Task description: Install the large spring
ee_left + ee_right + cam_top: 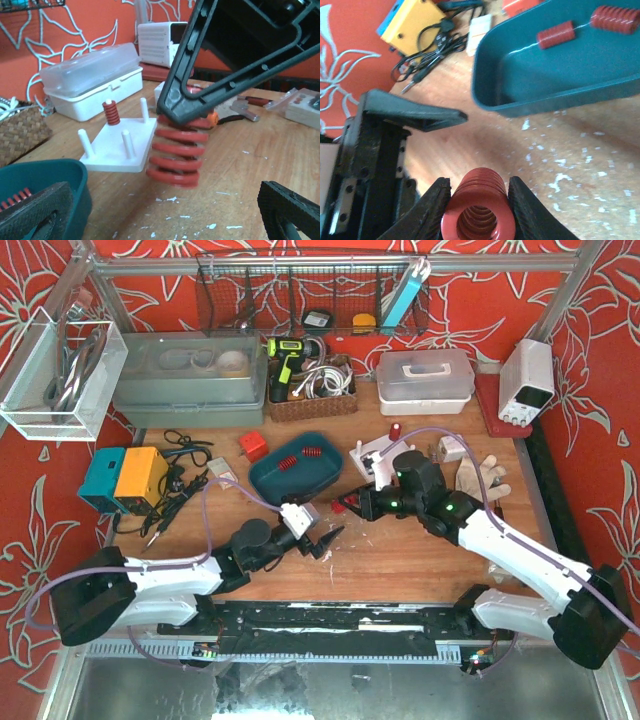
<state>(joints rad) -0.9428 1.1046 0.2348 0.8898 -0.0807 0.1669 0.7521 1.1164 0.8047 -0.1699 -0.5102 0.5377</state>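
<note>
The right gripper [346,506] is clamped on the large spring [477,212] - its 2 fingers [427,212] press on opposite sides of the red coils. From the left wrist camera the spring hangs slightly tilted under that gripper, its lower end close to the wooden table [420,570]. I cannot tell whether it touches the wood.

At about 1 o'clock from the spring, near it, lies the white peg plate [120,150] with 4 upright pegs. 1 of them carries a small red spring [110,112]. At about 11 o'clock sits the teal tray [268,480], with 2 more red springs [556,34] lying in it.

The left gripper [328,540] is just beside the spring at about 7 o'clock, its fingers [35,215] wide apart and holding nothing - the spring shows in the gap between them. Well off at 9 o'clock stands a yellow and teal box [125,478] among black cables.
</note>
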